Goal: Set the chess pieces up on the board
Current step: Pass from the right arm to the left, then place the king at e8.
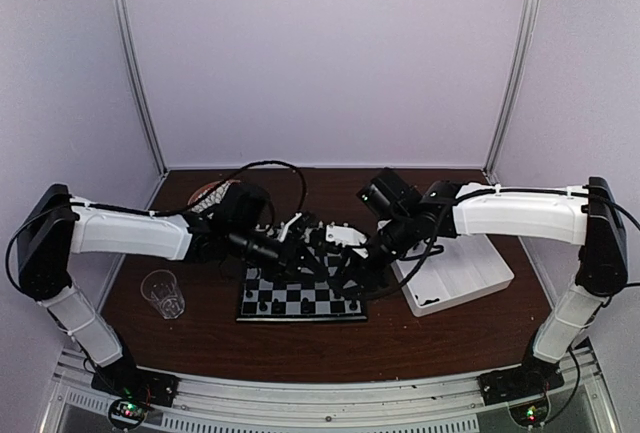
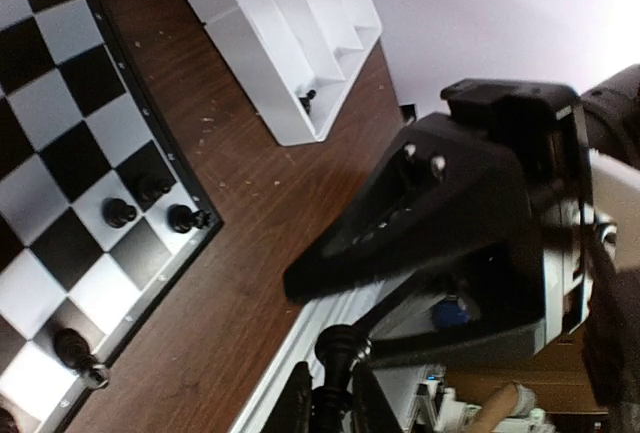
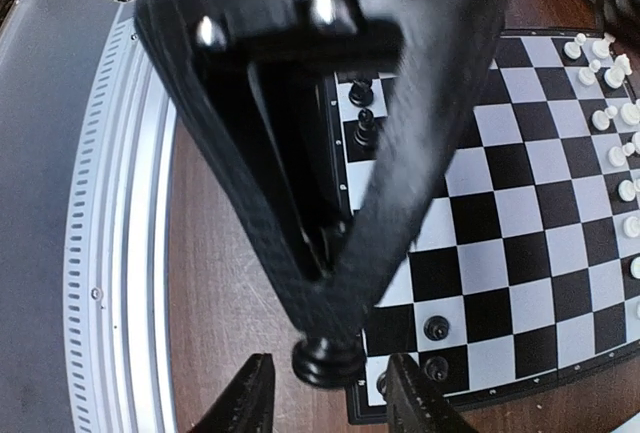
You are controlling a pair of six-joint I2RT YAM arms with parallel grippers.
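Note:
The board (image 1: 300, 303) lies at the middle of the table, and both grippers meet just above it. My left gripper (image 2: 333, 365) is shut on the stem of a black chess piece (image 2: 347, 345). In the right wrist view that piece's round base (image 3: 330, 353) hangs over the table just off the board's (image 3: 520, 203) near corner. My right gripper (image 3: 328, 357) stands open on either side of the base, its fingers apart from it. Black pieces (image 2: 120, 213) stand near a board (image 2: 60, 153) corner. White pieces (image 3: 610, 103) stand along the far side.
A white compartmented tray (image 1: 455, 278) sits right of the board, with one dark piece (image 2: 308, 100) in it. A clear plastic cup (image 1: 163, 293) stands to the left, and a patterned plate (image 1: 205, 196) is at the back left. A metal rail (image 3: 110, 253) runs along the near edge.

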